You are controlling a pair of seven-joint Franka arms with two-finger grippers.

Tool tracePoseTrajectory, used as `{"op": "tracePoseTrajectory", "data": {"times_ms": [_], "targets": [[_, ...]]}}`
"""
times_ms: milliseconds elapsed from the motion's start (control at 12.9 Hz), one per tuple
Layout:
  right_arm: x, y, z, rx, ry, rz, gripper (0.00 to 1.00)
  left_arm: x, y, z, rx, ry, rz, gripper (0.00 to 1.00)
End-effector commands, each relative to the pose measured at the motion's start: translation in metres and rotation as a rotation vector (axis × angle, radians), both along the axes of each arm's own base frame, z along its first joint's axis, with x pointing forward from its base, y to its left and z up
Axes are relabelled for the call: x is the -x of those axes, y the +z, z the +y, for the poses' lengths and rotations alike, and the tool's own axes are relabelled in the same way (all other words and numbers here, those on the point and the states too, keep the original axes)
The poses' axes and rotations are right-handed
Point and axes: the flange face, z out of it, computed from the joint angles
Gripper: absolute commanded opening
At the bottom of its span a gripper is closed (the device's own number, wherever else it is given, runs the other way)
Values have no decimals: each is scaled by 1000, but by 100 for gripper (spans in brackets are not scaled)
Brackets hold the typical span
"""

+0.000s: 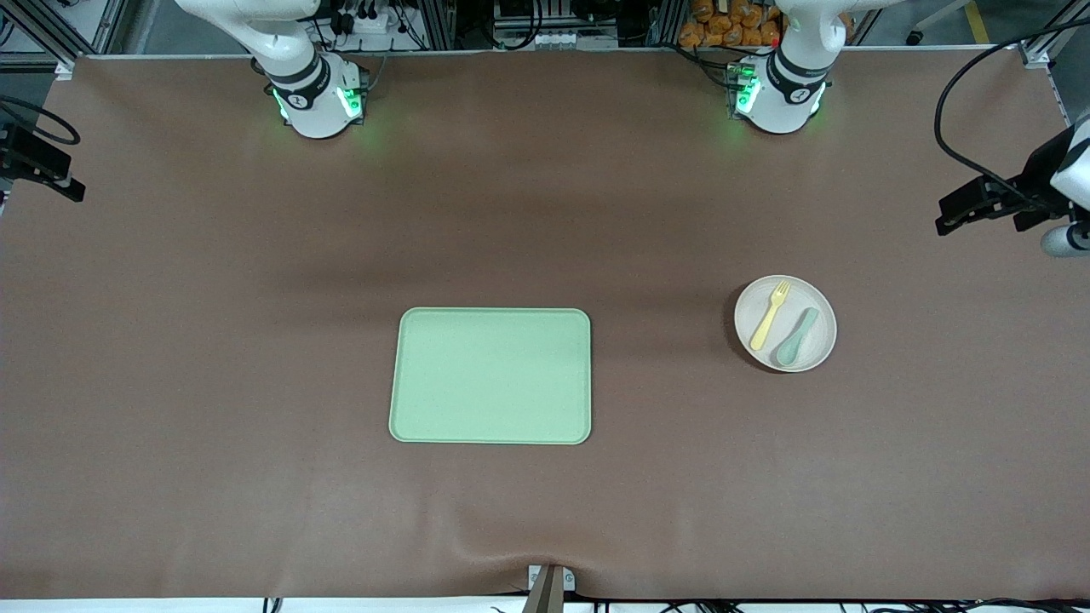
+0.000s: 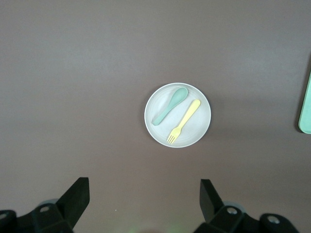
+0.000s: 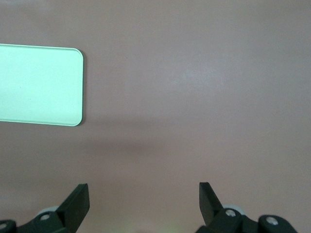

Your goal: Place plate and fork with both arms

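The pale round plate (image 1: 749, 311) lies on the brown table toward the left arm's end. The yellow fork (image 1: 771, 316) rests on it beside a grey-green spoon (image 1: 797, 337). High above the bare table, my left gripper (image 2: 144, 187) is open and empty; the left wrist view looks straight down on the plate (image 2: 199, 128), the fork (image 2: 183, 121) and the spoon (image 2: 169, 106). Also high, my right gripper (image 3: 144, 187) is open and empty over bare table, with the green tray (image 3: 39, 85) off to one side. Both grippers show in the front view.
The light green tray (image 1: 491, 375) lies flat mid-table, nearer the front camera than the plate; its edge (image 2: 306, 111) shows in the left wrist view. Both arm bases (image 1: 319, 102) (image 1: 779, 94) stand at the back edge. My black grippers (image 1: 988, 200) (image 1: 38, 162) overhang the table's ends.
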Motion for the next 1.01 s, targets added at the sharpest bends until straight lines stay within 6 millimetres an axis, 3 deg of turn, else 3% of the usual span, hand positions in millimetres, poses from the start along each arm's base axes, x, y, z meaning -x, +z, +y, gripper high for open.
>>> {"op": "tracePoseTrajectory", "data": {"times_ms": [0, 310, 930], "targets": [[-2, 5, 2, -10, 10, -5, 100, -3, -20, 1, -7, -18, 5, 100], [-3, 6, 2, -11, 10, -8, 100, -6, -48, -1, -5, -22, 18, 100], [-2, 5, -2, -10, 4, -5, 100, -2, -156, 2, -4, -31, -11, 100]]}}
